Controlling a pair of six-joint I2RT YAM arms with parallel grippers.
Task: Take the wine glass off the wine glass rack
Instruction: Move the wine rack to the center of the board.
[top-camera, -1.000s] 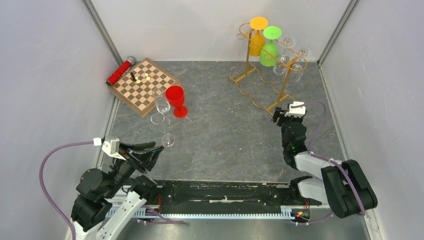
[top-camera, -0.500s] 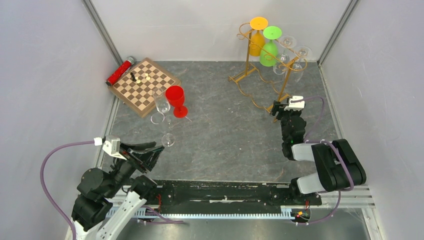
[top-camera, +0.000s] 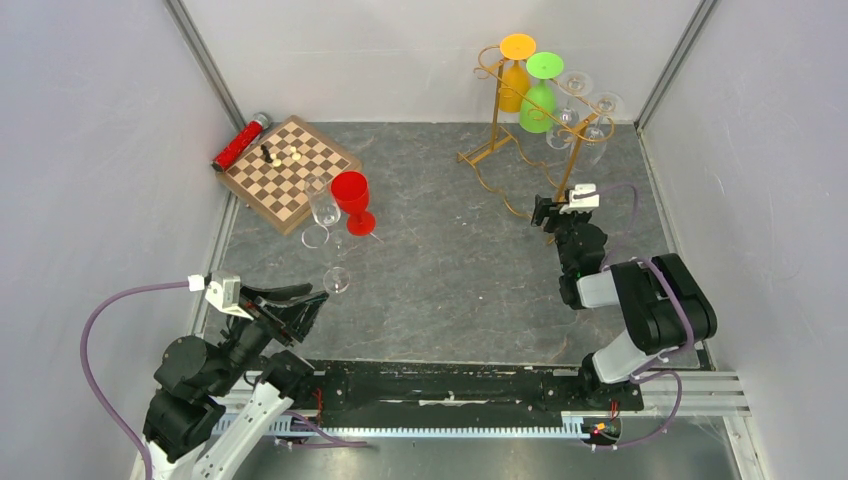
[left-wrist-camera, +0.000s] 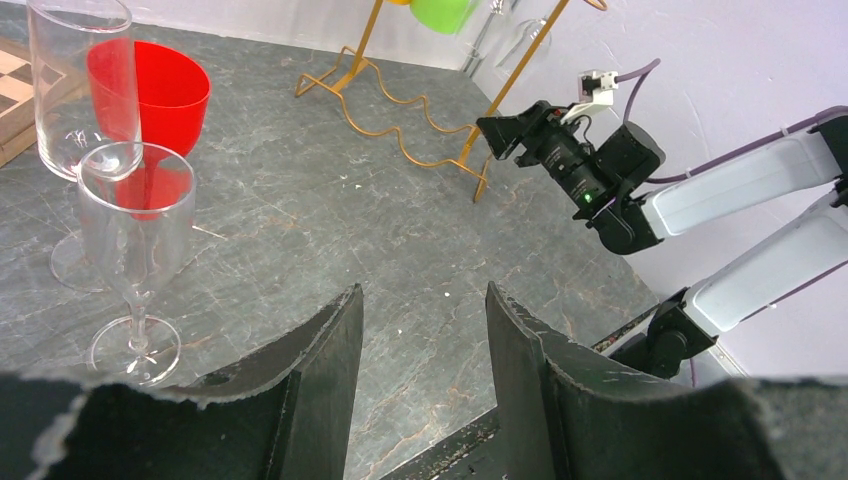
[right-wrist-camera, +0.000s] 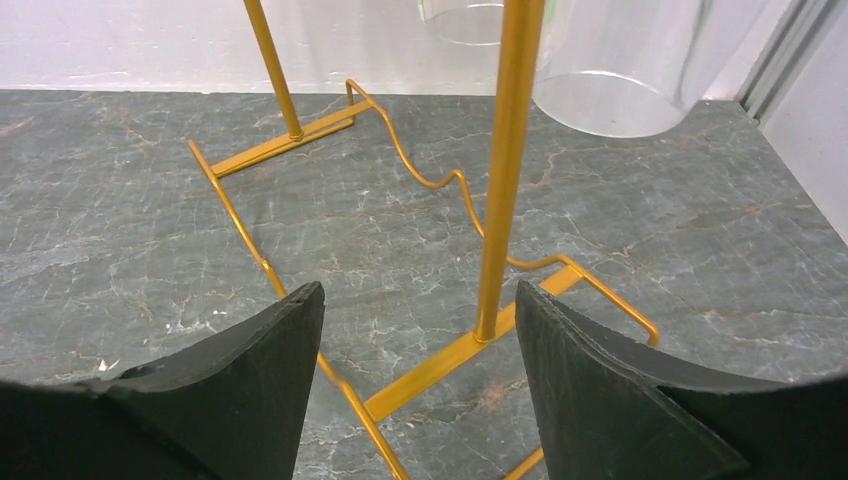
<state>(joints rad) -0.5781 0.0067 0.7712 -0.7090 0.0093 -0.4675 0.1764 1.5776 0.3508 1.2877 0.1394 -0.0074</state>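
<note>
Your worktop (top-camera: 450, 270) carries the wine glass rack (top-camera: 573, 165) at its far right. Your right end effector (right-wrist-camera: 418, 292) is spread and empty, low before the rack's near post. Your left end effector (left-wrist-camera: 423, 290) is spread and empty too, at the near left. A clear wine glass (right-wrist-camera: 620, 80) hangs upside down from the rack's top.

wine glass rack (right-wrist-camera: 503, 200): gold | orange glass (top-camera: 513, 90) | green glass (top-camera: 537, 108) | goblet (top-camera: 351, 190): red | chessboard (top-camera: 285, 175): brown-cream checks | table (top-camera: 440, 260): grey marbled

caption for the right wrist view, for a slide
Open right tool faces an upright of the gold wine glass rack, clear glasses hanging above.
</note>
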